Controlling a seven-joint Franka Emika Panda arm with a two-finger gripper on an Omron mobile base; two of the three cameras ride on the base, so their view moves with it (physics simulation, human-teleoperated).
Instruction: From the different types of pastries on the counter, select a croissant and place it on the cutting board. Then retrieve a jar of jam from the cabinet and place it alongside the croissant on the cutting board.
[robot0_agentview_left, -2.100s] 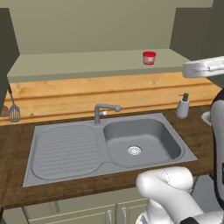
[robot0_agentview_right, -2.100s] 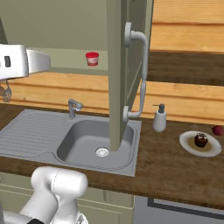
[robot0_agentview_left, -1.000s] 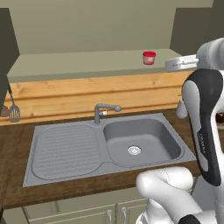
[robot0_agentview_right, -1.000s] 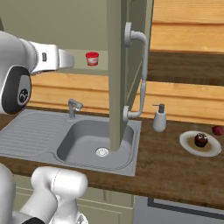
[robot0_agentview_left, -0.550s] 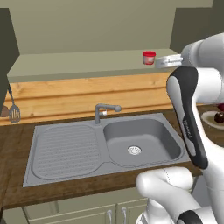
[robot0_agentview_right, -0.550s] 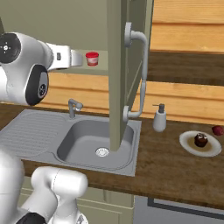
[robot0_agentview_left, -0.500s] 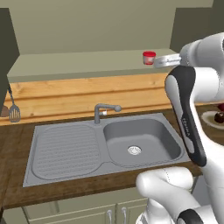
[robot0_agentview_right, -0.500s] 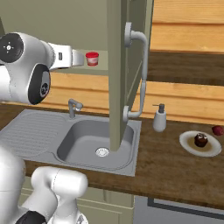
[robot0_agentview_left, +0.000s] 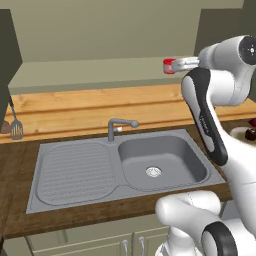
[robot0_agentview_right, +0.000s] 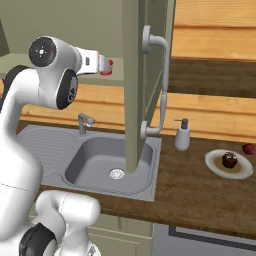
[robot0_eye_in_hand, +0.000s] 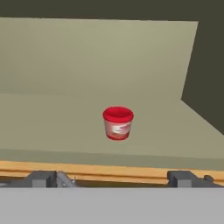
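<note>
The jar of jam (robot0_eye_in_hand: 117, 123) is a small red-lidded pot standing upright on the open cabinet's shelf (robot0_eye_in_hand: 52, 127). The same jar (robot0_agentview_left: 169, 65) shows just left of my hand in the left base view, and in the right base view the jar (robot0_agentview_right: 106, 66) shows just right of it. My gripper (robot0_eye_in_hand: 113, 178) is level with the shelf and points straight at the jar, a short way in front of it. Its jaws stand open with nothing between them. The gripper (robot0_agentview_left: 179, 63) is reached up to the shelf's right part. The croissant and the cutting board are out of view.
Below lies a grey sink (robot0_agentview_left: 162, 160) with drainboard and faucet (robot0_agentview_left: 120, 127). The open cabinet door (robot0_agentview_right: 137, 85) with its curved handle (robot0_agentview_right: 157, 85) hangs right of my arm. A soap dispenser (robot0_agentview_right: 182, 135) and a plate (robot0_agentview_right: 216, 165) with a dark pastry stand on the counter; a spatula (robot0_agentview_left: 15, 127) hangs left.
The arm has swung up and in from the side and reached toward the cabinet shelf, bringing the hand close to the jar. The jaws have stayed open. The jar has not moved.
</note>
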